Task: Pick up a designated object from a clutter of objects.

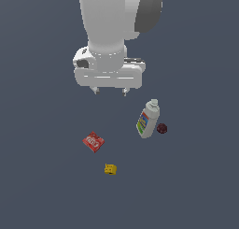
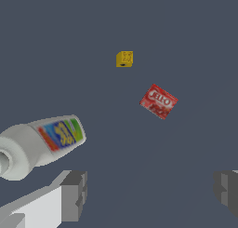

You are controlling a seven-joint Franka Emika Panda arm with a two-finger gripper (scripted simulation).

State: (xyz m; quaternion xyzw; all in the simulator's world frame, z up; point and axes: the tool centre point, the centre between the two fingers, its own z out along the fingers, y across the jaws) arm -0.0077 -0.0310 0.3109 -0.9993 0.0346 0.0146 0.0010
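Hovering high w/ your gripper (image 1: 110, 91) spread and empty, you get room to line up over the yellow block (image 1: 110, 169), apart from the red packet (image 1: 94, 141).

This is a bare simulated test scene, not a lived-in room: a flat, featureless dark grey-blue floor (image 1: 42, 186) fills both views without walls, furniture or shadows. The smooth white robot arm (image 1: 112, 22) and four scattered small props, such as the white plastic bottle with a colourful label (image 1: 148, 120), look computer-rendered.
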